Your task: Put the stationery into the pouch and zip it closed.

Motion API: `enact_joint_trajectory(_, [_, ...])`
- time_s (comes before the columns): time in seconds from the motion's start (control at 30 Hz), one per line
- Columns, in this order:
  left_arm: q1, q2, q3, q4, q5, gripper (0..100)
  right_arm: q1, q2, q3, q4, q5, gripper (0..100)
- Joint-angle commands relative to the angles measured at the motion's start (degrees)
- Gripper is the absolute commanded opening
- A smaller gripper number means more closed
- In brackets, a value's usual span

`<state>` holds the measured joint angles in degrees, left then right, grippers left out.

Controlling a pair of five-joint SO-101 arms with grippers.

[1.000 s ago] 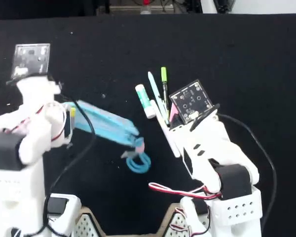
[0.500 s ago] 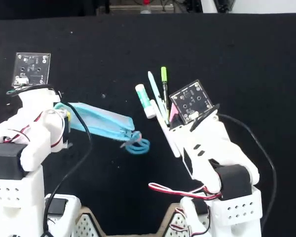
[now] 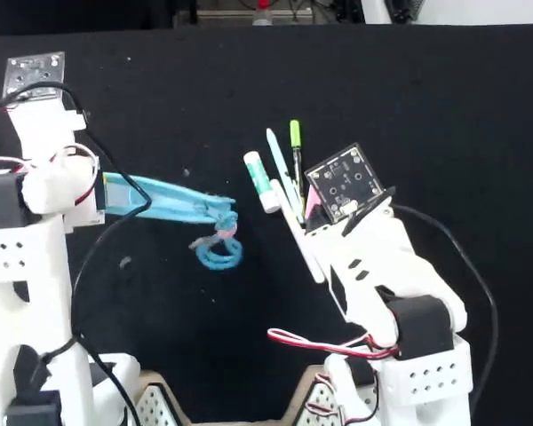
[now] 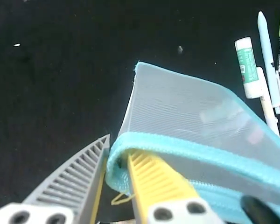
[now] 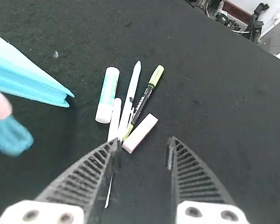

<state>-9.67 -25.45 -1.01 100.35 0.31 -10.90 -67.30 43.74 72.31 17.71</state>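
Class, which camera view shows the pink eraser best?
The right wrist view: the pink eraser lies whole, just ahead of the right gripper. In the high view an arm hides most of it; the left wrist view catches a sliver at the frame edge.

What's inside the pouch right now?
Through the mesh of the pouch, held by the left gripper, no stationery shape shows. The glue stick, pens and eraser lie on the table. The end behind the zipper band and yellow finger is covered.
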Motion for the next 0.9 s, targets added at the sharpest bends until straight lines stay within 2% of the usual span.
enact_joint_trajectory(0.0, [-0.22,2.81,-0.13,0.53,-0.79,3,0.44,-0.4,-1.27,-0.88,-0.53,15.2])
enact_joint_trajectory(0.2, [-0.22,1.85,-0.48,0.53,-0.79,4,0.44,-0.4,-1.27,-0.79,-0.53,15.2])
enact_joint_trajectory(0.33, [-0.13,1.93,-0.48,0.44,-0.79,7,0.44,-0.48,-1.27,-0.79,-0.53,15.2])
enact_joint_trajectory(0.5, [3.91,1.93,-0.57,0.35,-2.37,8,0.44,-0.48,-1.27,-0.79,-0.53,15.2])
enact_joint_trajectory(0.67, [5.23,1.85,-0.57,0.35,-2.73,3,0.44,-0.75,-1.27,-0.18,-0.53,15.2])
enact_joint_trajectory(0.87, [5.05,1.41,-3.3,0.53,-2.64,3,0.35,-0.75,-0.4,-0.35,-0.53,15.2])
